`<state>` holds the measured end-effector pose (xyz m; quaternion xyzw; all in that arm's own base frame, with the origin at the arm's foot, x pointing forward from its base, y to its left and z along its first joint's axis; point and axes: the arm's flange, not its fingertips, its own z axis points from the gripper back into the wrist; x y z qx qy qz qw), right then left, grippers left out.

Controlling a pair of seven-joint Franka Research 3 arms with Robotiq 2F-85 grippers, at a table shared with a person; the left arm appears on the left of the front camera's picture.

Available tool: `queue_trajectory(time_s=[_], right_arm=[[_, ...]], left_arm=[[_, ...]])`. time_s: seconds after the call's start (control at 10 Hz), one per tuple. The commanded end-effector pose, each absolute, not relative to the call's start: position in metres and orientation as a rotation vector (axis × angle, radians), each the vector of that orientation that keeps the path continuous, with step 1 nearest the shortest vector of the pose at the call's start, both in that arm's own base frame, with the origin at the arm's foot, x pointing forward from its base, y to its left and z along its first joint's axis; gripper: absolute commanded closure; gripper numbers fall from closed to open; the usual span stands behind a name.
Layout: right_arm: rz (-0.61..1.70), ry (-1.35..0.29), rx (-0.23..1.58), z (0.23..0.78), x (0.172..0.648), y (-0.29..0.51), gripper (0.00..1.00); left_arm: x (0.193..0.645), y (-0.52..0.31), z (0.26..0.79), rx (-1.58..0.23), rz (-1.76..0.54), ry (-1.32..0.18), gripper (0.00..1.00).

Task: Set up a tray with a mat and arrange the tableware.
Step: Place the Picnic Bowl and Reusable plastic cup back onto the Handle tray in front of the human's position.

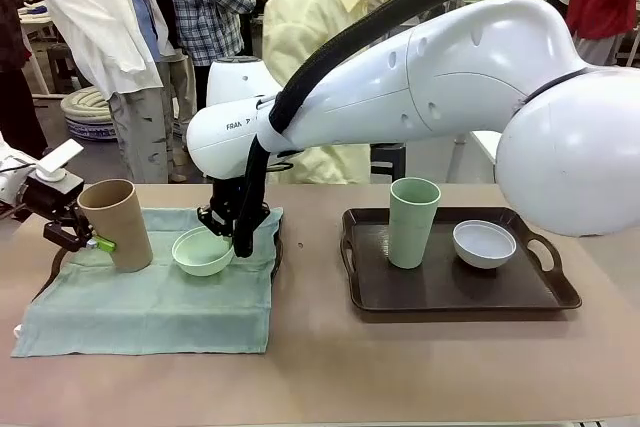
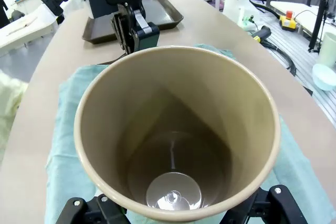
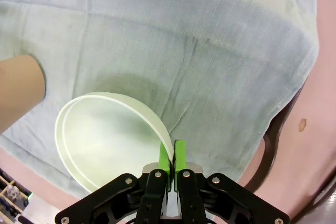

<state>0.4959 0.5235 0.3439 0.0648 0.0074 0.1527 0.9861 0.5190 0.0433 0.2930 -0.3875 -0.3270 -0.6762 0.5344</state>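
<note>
Beige, matte tabletop [image 1: 320, 377] stretches flat toward people standing at the far side. Closest to the middle, the right gripper [image 1: 238, 239] has its green pads pinched nearly together on the thin rim of the mint bowl [image 1: 203, 250], a smooth, glossy round dish tipped so that its held edge, at 3 o'clock, sits higher than the rest. At 9 o'clock from the bowl, near but apart from it, the left gripper [image 1: 100, 242] grips the tan tumbler [image 1: 115, 222], one green pad against the wall; this tall, handleless, tapering cup leans toward the gripper, its lower end down at the cloth, and the left wrist view looks straight into its shiny round bottom. Both pieces are over the mat [image 1: 150, 307], a soft, wrinkled, pale green cloth with uneven hems; a dark curved rim of the covered tray [image 3: 266, 153] peeks out at its right edge. From the bowl toward 6 o'clock the mat lies bare to its near hem. Bare tabletop separates the mat from the open tray [image 1: 450, 297] at 3 o'clock, dark brown, rectangular, with a raised lip and cut-out handles. On it the sage tumbler [image 1: 413, 222] stands upright with the pale bowl [image 1: 484, 244] just beside it at 3 o'clock; the tray's near half is free.
</note>
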Motion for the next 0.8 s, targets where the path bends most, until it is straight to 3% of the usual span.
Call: queue_trajectory(time_s=[0.0,0.1,0.2,0.3,0.4,0.5,0.6,0.7], right_arm=[[0.341,0.044,0.15,0.342,0.497,0.523,0.39],[0.339,0.047,0.15,0.342,0.497,0.523,0.36],[0.334,0.051,0.148,0.343,0.497,0.522,0.0],[0.331,0.055,0.14,0.345,0.496,0.52,0.71],[0.333,0.052,0.136,0.35,0.494,0.517,0.0],[0.333,0.044,0.135,0.355,0.491,0.514,0.51],[0.329,0.035,0.136,0.361,0.488,0.509,0.0],[0.318,0.03,0.138,0.367,0.483,0.504,0.31]], left_arm=[[0.524,0.042,0.291,-0.909,-1.646,-0.785,0.0],[0.524,0.042,0.291,-0.908,-1.646,-0.783,0.0],[0.524,0.043,0.292,-0.909,-1.639,-0.782,0.0],[0.524,0.045,0.293,-0.912,-1.634,-0.777,0.0],[0.524,0.049,0.293,-0.904,-1.615,-0.761,0.0],[0.524,0.054,0.296,-0.891,-1.607,-0.753,0.0],[0.523,0.061,0.3,-0.86,-1.604,-0.735,0.0],[0.519,0.068,0.309,-0.819,-1.605,-0.698,0.0]])
